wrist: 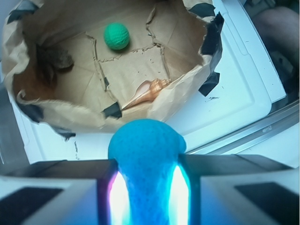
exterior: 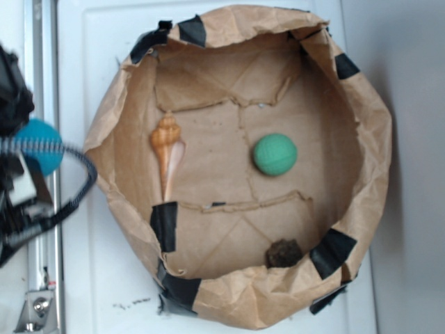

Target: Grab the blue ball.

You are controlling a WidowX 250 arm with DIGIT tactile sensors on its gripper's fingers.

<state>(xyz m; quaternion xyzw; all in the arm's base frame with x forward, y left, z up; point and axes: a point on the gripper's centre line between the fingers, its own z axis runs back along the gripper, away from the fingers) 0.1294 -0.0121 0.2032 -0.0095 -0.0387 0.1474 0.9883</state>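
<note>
Blue ball (wrist: 146, 164) sits squeezed between my two jaws, filling the lower middle of the wrist view, its sides pressed in where my fingers (wrist: 61, 187) clamp it. My gripper (wrist: 147, 187) is clenched on it, outside the paper bag bowl (exterior: 375, 139). In the exterior view the ball (exterior: 38, 142) shows at the far left edge of the frame, partly behind a coiled cable (exterior: 69, 181), just left of the bowl's rim. Inside the bowl, a green ball (exterior: 274, 154) lies right of center, a seashell (exterior: 167, 149) stands near the left wall, and a dark brown chunk (exterior: 283, 253) rests at the lower wall. Everything stands on a white surface (exterior: 90, 278).
</note>
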